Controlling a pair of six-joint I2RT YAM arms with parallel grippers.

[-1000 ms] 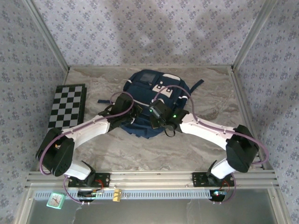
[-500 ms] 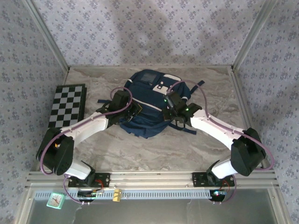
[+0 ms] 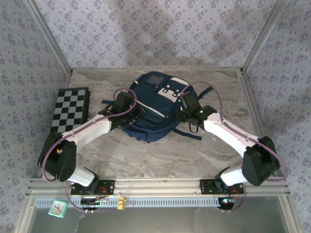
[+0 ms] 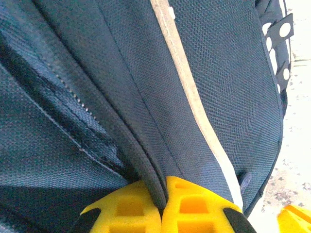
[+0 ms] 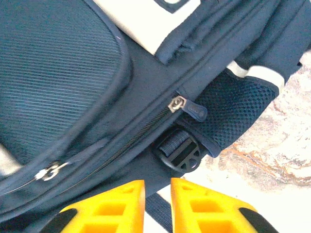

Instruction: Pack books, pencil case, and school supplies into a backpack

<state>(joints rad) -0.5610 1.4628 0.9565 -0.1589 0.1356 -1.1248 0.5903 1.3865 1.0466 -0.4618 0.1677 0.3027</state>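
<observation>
Since a second ago, the right arm has been swung from over the lower middle of the large navy blue fabric backpack [image 3: 154, 108] out to its right edge, and the backpack has stayed in practically the same place on the grey marbled table [image 3: 146, 155]. It lies flat near the middle of the table, between the two arms, with the black-and-white checkered board [image 3: 70, 109] well apart on the left.

A raised fold of the navy fabric beside the white piping is pinched in the left gripper [image 4: 164, 193], its yellow fingers pressed together on the seam. The right gripper [image 5: 158, 188] is held just in front of the backpack's side, its fingers parted by a narrow gap with nothing seen between them. A small metal zipper pull [image 5: 178, 103] sits at the end of a run of closed teeth, above a black plastic strap buckle [image 5: 179, 156].

Closing up is judged to be the step in hand, with the bag steadied from the left. Next, the zip should be checked as fully drawn before the fold is released.
</observation>
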